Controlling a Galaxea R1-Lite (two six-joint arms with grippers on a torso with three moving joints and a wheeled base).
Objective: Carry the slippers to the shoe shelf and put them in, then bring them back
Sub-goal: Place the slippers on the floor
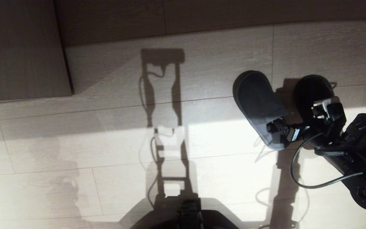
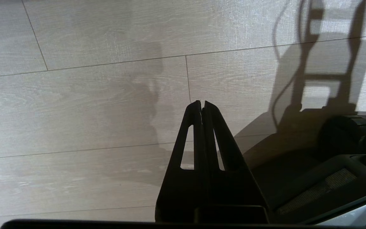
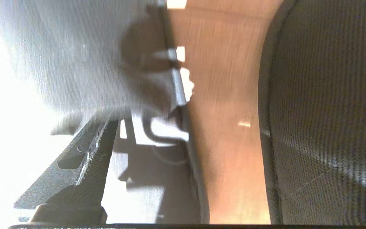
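Both dark grey-blue slippers lie flat on the floor at the right of the head view, the left slipper [image 1: 256,101] angled and the right slipper [image 1: 311,90] beside it. My right gripper [image 1: 302,119] hovers over their near ends, open wide. One finger [image 1: 278,128] is above the left slipper's heel, the other finger [image 1: 327,109] above the right slipper. In the right wrist view one finger [image 3: 75,165] shows, and a slipper's woven fabric [image 3: 329,111] fills the side. My left gripper [image 2: 202,103] hangs shut over bare floor. I cannot make out the shoe shelf.
A brown wood-grain furniture panel [image 1: 21,47] with a dark edge stands at the back left. Pale plank floor [image 1: 122,133] with strong sun patches and the robot's shadow spreads across the middle. My own base [image 1: 189,213] shows at the near edge.
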